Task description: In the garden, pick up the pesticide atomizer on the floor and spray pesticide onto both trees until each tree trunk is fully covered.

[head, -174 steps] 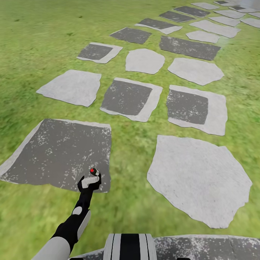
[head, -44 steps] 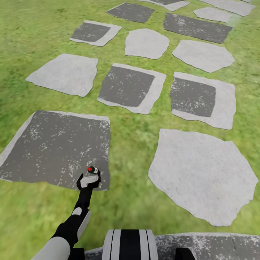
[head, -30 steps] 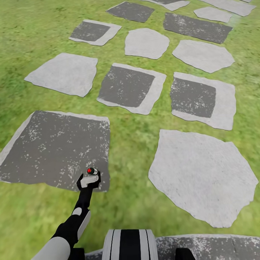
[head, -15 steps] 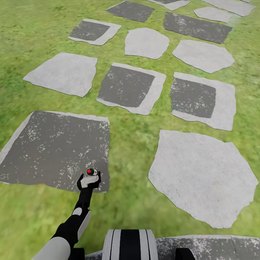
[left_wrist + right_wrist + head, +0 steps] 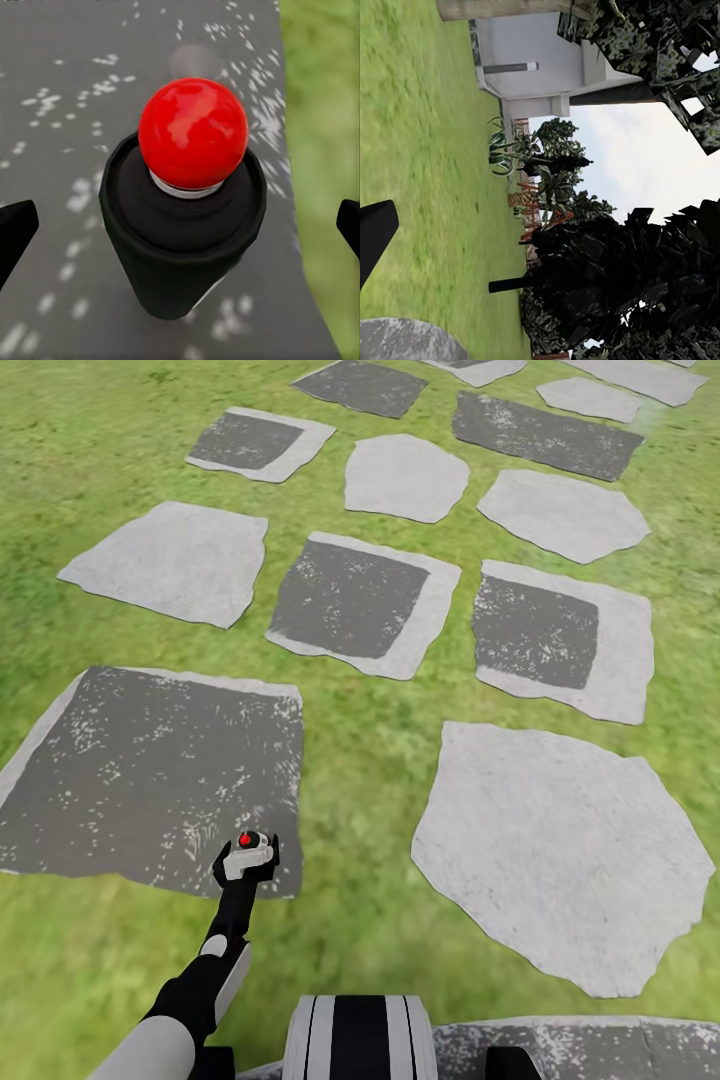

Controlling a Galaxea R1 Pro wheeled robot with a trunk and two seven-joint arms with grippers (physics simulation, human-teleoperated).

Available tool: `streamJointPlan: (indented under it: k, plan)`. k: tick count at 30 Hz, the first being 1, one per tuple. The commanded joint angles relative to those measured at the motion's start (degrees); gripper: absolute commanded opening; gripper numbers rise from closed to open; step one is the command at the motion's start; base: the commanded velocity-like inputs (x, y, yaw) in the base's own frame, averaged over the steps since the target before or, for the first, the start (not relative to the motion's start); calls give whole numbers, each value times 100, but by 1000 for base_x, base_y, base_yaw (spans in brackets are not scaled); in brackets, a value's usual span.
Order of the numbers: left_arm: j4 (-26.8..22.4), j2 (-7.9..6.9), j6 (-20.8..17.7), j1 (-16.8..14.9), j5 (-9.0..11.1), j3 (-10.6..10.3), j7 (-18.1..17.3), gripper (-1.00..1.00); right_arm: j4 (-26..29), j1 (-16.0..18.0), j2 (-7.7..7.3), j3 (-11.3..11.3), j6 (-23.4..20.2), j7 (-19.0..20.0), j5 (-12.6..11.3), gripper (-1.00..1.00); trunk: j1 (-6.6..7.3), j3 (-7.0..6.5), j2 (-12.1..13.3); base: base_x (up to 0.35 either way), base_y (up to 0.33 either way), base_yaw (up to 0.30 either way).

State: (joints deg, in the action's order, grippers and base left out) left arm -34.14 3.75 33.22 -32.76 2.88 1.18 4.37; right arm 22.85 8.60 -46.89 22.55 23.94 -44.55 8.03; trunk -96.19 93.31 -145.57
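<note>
The left gripper (image 5: 246, 857) hangs over the near right corner of a large dark stepping stone (image 5: 150, 770), just above the lawn (image 5: 370, 750). The pesticide atomizer (image 5: 184, 225), a black cylinder with a red ball top, stands upright between the gripper's two fingers (image 5: 15, 232), which show spread at either side of it with a gap to the bottle; from the wrist camera no contact can be seen. From the head camera the atomizer (image 5: 248, 841) sits at the gripper's tip. The right gripper's finger (image 5: 373, 234) shows over grass, near a white house (image 5: 532, 71); whether it is spread or closed cannot be told.
</note>
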Motion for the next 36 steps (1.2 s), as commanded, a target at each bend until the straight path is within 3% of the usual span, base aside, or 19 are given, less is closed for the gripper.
streamJointPlan:
  k: [1, 11, 12, 36]
  plan:
    - [4, 3, 17, -2, 28, 6, -11, 100, -8, 6, 4, 39, 17, -1, 58, 100, 1, 2, -1, 2, 0, 0]
    - [3, 10, 10, -2, 31, 5, -7, 100, -8, 7, 2, 39, 20, -1, 58, 100, 1, 2, -1, 0, 0, 0]
    - [3, 10, 12, -2, 30, 5, -7, -100, -8, 8, 2, 39, 21, -1, 58, 100, 1, 2, -1, 0, 0, 0]
    - [4, 11, 17, -2, 37, 5, -8, -100, -9, 9, 3, 39, 22, -1, 58, 100, 1, 2, -1, 0, 0, 0]
